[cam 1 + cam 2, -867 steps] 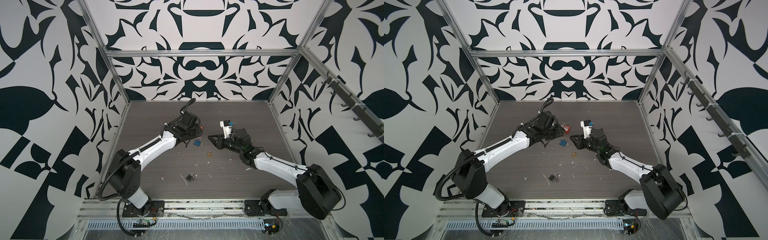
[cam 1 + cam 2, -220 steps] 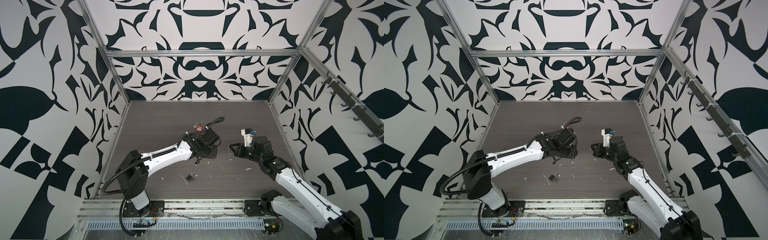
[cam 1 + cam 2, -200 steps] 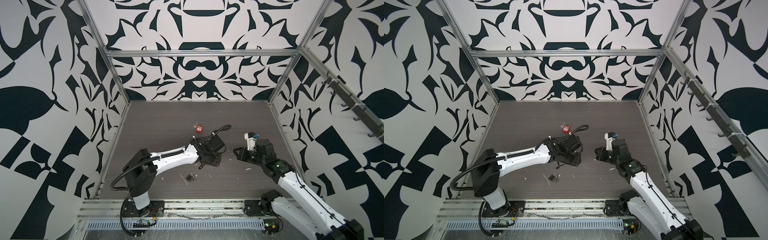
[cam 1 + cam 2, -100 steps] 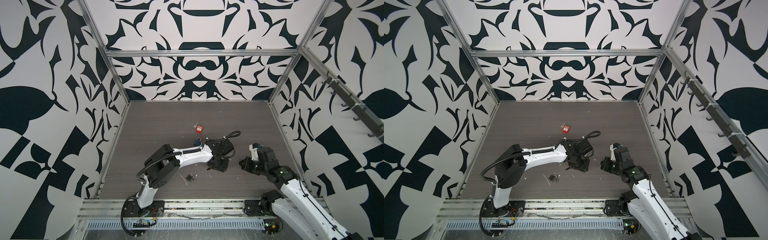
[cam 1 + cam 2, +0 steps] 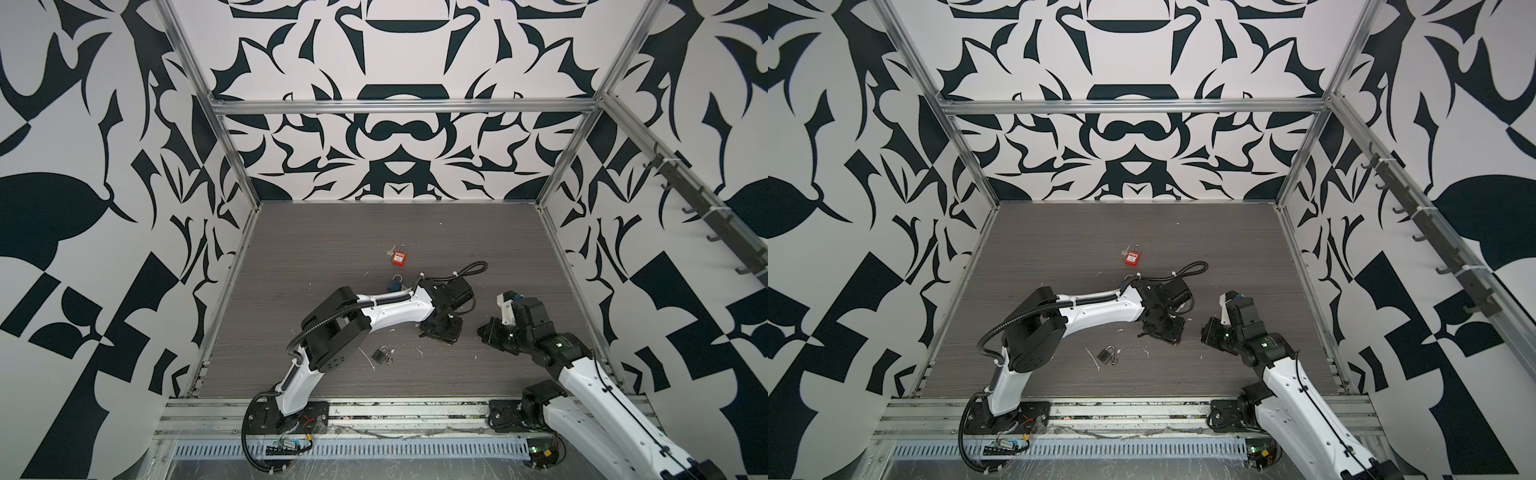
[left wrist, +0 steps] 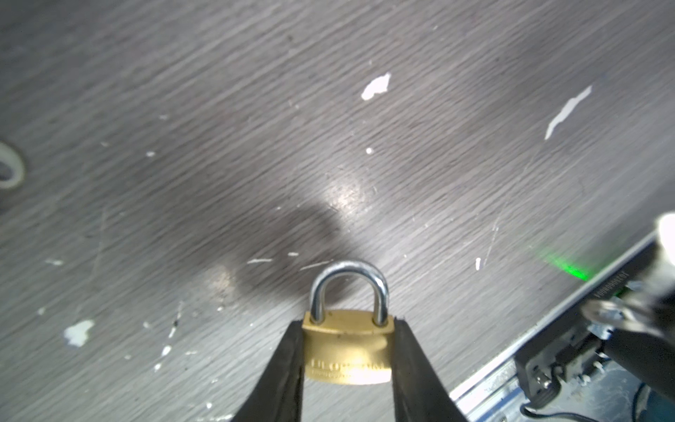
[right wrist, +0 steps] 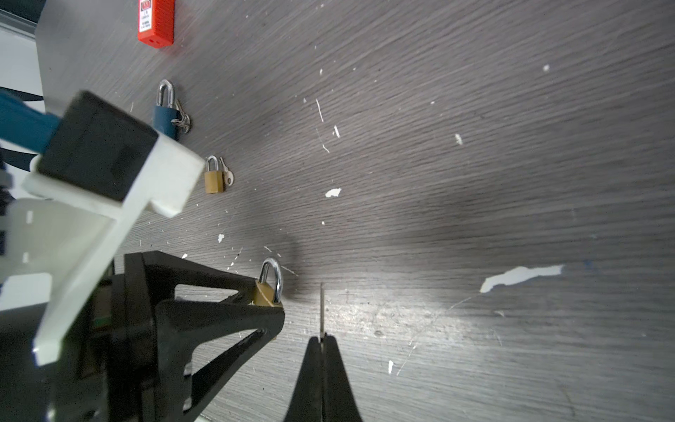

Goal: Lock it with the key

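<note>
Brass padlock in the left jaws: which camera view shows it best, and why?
The left wrist view: the brass padlock faces the camera, body and closed shackle whole, clamped between the left jaws. The right wrist view shows it side-on, partly behind a jaw. In both top views the arm's end hides nearly all of it.

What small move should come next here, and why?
Probably the left gripper should turn the brass padlock so its base faces the key. The padlock is clamped by its body, shackle outward, keyhole not in view; the right gripper pinches the key beside it, apart, blade pointing roughly the same way as the shackle.
</note>
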`<state>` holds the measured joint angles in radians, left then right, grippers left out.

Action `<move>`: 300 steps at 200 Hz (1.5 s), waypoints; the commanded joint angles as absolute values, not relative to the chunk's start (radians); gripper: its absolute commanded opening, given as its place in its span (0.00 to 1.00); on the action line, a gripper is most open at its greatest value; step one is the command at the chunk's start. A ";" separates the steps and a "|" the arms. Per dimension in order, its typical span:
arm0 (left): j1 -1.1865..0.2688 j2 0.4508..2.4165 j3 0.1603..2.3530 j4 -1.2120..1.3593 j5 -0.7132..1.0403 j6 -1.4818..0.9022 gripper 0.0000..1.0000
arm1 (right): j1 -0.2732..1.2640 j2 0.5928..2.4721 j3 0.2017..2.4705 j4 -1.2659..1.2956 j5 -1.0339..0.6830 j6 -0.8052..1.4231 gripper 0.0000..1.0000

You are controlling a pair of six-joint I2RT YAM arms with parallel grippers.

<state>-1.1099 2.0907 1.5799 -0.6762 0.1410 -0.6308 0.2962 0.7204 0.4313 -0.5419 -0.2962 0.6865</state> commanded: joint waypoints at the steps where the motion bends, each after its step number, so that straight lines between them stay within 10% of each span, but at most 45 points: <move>1: -1.107 2.127 1.614 -0.711 0.161 -0.612 0.30 | 0.293 0.736 0.426 -0.498 -0.307 0.696 0.00; 91: -1.099 2.105 1.614 -0.702 0.121 -0.587 0.56 | 0.294 0.779 0.427 -0.487 -0.334 0.698 0.00; 187: -0.847 1.567 1.248 -0.339 -0.212 -0.544 0.74 | 0.294 0.876 0.345 -0.429 -0.453 0.718 0.00; 300: -0.796 1.471 1.111 -0.210 -0.181 -0.482 0.81 | 0.322 1.078 0.306 -0.227 -0.526 0.736 0.00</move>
<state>-0.8024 1.4624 1.1030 -0.2268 -0.1875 -0.4965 0.3038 1.0458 0.3038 -0.2935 -0.5316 0.7265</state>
